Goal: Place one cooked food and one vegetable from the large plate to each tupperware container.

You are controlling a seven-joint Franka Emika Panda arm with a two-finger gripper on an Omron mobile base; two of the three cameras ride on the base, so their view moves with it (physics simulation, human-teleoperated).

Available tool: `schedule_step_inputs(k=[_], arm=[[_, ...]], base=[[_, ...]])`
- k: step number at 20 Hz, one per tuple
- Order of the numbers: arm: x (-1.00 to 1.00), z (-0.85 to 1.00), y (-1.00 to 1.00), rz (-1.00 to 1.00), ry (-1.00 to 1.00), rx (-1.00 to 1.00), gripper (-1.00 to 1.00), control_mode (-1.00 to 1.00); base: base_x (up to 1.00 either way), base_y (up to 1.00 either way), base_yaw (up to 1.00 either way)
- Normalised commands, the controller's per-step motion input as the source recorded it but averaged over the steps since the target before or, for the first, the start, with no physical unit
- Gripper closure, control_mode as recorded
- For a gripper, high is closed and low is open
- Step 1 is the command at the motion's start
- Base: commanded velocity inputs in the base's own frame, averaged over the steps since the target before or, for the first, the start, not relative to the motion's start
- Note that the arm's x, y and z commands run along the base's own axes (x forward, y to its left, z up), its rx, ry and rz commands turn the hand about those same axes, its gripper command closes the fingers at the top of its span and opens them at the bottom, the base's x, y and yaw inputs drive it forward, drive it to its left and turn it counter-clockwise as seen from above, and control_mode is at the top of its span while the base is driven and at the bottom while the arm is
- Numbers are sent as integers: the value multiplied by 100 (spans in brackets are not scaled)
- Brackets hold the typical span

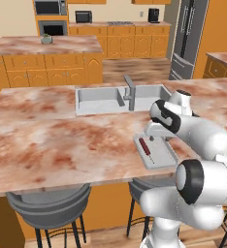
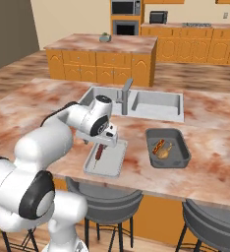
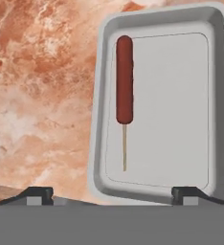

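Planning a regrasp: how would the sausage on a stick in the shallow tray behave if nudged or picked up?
The sausage on a stick looks round and smooth, so it may roll across the flat shallow tray. Its thin stick probably makes a poor, slippery hold; gripping the thicker body seems safer.

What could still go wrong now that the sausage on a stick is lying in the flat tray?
1. The open claw hangs just above the light-grey tray; lifting off carelessly might nudge the shallow tray along the counter.
2. The sausage on a stick lies close against one low wall, so a bump could roll it out.
3. This tray holds no vegetable, while the dark-grey tub already has food; mixing up which container needs what could leave the tray short.
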Motion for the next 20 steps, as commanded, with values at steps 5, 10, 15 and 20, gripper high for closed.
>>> schedule_step_inputs(k=[5,10,15,20], arm=[[-11,31,5,0,-6,-3,-100,-100],[-9,3,0,0,-3,-1,-100,100],[0,0,0,0,0,0,-100,100],[0,0,0,0,0,0,-100,100]], base=[[0,0,0],[-56,-71,0],[-35,-100,-1],[2,-100,0]])
